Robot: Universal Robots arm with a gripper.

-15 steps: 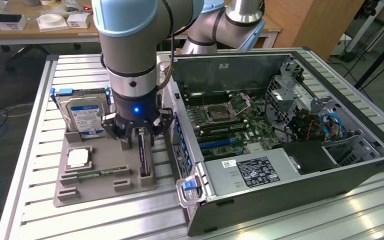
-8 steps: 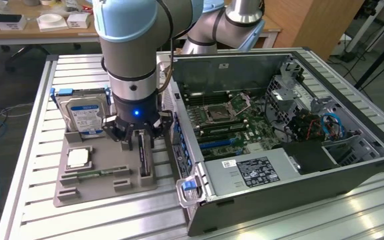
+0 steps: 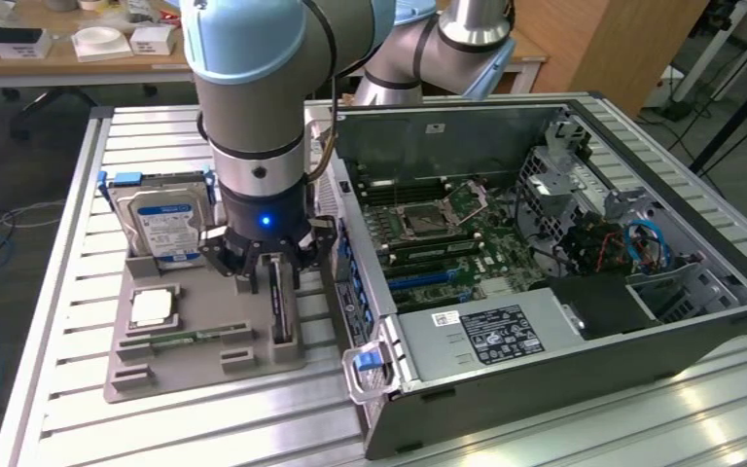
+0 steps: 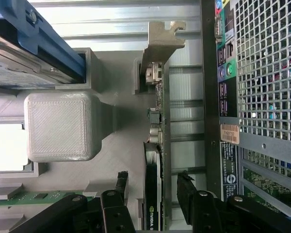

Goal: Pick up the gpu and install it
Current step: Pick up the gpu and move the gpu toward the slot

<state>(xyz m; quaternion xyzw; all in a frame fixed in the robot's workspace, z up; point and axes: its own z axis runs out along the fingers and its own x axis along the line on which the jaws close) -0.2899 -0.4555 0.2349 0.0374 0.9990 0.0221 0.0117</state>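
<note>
gpu (image 3: 281, 316): on edge in its slot of the grey holder tray (image 3: 153, 375), lower left of the exterior view, just beside the open computer case (image 3: 685, 336).
claw (image 4: 153, 187): jaws apart, one finger on each side of the gpu, not clamped.
done: claw set around the gpu.
left: by my judgement nearly all of it; gpu not lifted, not installed.

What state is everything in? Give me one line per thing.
hand: open, straddling the gpu, not touching.
gpu: on edge in the gray holder slot, ungripped.
hard drive: upright in holder.
processor: flat in its recess.
memory stick: flat in holder.
computer case: on its side, panel off.
</note>
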